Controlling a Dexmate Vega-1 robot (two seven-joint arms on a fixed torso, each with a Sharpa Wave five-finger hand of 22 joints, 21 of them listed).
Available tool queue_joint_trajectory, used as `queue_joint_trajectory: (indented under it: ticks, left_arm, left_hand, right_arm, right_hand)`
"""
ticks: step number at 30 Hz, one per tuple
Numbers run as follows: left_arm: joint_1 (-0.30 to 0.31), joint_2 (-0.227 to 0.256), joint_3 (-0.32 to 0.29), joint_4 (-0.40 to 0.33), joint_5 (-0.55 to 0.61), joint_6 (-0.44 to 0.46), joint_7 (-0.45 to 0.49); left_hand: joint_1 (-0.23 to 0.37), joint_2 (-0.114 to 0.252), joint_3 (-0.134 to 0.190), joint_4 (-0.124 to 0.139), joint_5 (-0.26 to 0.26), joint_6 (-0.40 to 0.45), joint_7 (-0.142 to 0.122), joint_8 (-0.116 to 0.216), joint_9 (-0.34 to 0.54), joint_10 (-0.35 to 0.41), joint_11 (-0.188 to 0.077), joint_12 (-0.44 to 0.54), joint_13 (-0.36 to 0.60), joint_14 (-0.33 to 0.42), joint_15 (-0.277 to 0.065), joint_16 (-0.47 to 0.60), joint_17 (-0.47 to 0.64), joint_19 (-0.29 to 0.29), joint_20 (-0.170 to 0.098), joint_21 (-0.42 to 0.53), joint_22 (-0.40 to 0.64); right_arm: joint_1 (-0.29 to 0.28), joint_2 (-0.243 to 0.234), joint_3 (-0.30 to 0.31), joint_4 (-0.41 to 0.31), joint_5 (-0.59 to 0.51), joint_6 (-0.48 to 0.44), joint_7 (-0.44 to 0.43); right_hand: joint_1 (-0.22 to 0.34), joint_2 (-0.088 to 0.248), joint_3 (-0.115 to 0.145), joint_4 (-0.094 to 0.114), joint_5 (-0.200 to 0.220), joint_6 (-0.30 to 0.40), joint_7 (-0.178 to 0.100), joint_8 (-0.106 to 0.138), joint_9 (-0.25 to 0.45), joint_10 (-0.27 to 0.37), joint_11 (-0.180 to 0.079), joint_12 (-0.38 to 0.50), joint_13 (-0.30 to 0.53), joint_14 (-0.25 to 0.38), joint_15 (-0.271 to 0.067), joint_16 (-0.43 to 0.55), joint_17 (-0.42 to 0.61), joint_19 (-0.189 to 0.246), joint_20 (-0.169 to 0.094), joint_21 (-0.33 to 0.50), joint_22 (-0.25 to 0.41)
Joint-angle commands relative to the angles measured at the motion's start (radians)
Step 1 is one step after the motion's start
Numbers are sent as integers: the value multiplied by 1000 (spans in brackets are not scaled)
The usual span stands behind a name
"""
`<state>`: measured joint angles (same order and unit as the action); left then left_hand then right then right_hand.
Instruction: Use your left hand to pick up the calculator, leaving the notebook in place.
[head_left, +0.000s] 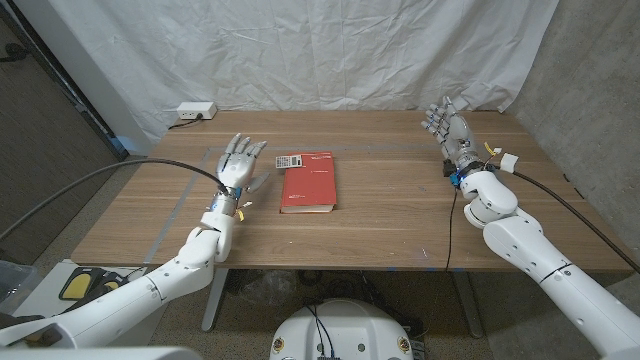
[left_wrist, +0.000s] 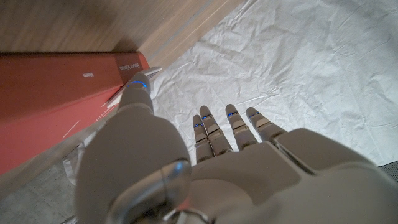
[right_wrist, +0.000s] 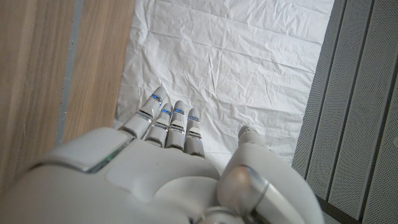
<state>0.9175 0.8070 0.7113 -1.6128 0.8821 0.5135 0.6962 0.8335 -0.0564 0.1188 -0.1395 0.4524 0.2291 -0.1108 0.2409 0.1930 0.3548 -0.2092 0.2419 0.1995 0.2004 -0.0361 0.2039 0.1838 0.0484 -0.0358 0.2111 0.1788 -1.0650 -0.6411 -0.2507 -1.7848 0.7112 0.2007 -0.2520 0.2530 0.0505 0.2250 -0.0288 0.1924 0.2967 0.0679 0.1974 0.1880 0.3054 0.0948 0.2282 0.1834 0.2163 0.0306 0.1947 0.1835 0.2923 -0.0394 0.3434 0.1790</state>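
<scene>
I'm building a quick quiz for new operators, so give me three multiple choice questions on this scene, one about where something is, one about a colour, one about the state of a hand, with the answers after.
1. Where does the calculator lie?
A. On top of the notebook's middle
B. On top of the notebook's far left corner
C. In front of the right hand

2. What colour is the notebook?
A. Red
B. Blue
C. Green

3. What is the left hand doing?
A. Gripping the calculator
B. Pressing on the notebook
C. Holding nothing, fingers apart

Answers:
1. B, the head view shows it on that corner, toward the left hand.
2. A, its cover is red in the head view and in the left wrist view.
3. C, the head view shows the fingers spread, with bare table between the hand and both things.
</scene>
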Motion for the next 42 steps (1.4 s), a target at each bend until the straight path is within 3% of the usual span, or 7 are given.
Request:
queue_joint_trajectory:
  ticks: [1, 8, 15, 28, 42]
  left_arm:
    - [-39, -17, 34, 23, 20, 13, -37]
    - [-57, -34, 49, 53, 15, -1, -31]
    - [-82, -69, 71, 131, 7, -44, 50]
    - [-106, -89, 91, 180, -18, -72, 97]
    - [-141, -103, 128, 194, -6, -35, 41]
  left_hand:
    - [14, 2, 4, -2, 6, 10, 5, 7, 2, 3, 0, 0, 4, 8, -95, 7, 2, 9, -58, 4, 5]
    - [17, 3, 4, -1, 8, 12, 4, 7, 2, 4, -1, -2, 4, 7, -96, 5, 2, 6, -56, 2, 5]
    - [21, 3, 3, 0, 9, 32, -1, 13, 2, 24, 0, 2, 4, 14, -99, 6, 2, 7, -57, 2, 5]
    - [27, 0, -1, 4, 11, 78, -13, 27, 1, 63, -3, 6, 5, 41, -109, 11, 2, 22, -61, 5, 5]
    - [31, 0, -3, 6, 13, 107, -25, 35, 1, 88, -4, 7, 4, 60, -113, 14, 2, 27, -64, 6, 5]
  right_arm:
    - [-23, -7, 17, -15, 3, 12, -7]
    - [-25, -6, 19, -14, 5, 17, -4]
    - [-19, -2, 15, -10, 6, 16, 0]
    - [-21, -7, 17, -19, 3, 15, 1]
    - [-35, -11, 27, -25, 8, 18, -3]
  right_hand:
    - [2, 0, 3, -4, -1, 9, -1, 3, 4, 8, -2, -1, 4, 9, -2, 3, 6, 6, -7, -4, 6]
    - [2, 0, 3, -4, -1, 9, -1, 3, 4, 9, -2, -1, 5, 9, -3, 3, 6, 7, -7, -5, 6]
    - [1, 0, 2, -5, -1, 8, -2, 2, 4, 8, -5, -2, 5, 12, -2, 3, 6, 8, -7, -7, 6]
    - [1, 0, 2, -6, -1, 8, -1, 2, 4, 10, -4, -2, 5, 12, -1, 2, 6, 9, -7, -10, 6]
    - [0, 1, 1, -7, -1, 8, -2, 2, 4, 12, -2, -2, 5, 13, -2, 2, 6, 11, -6, -13, 6]
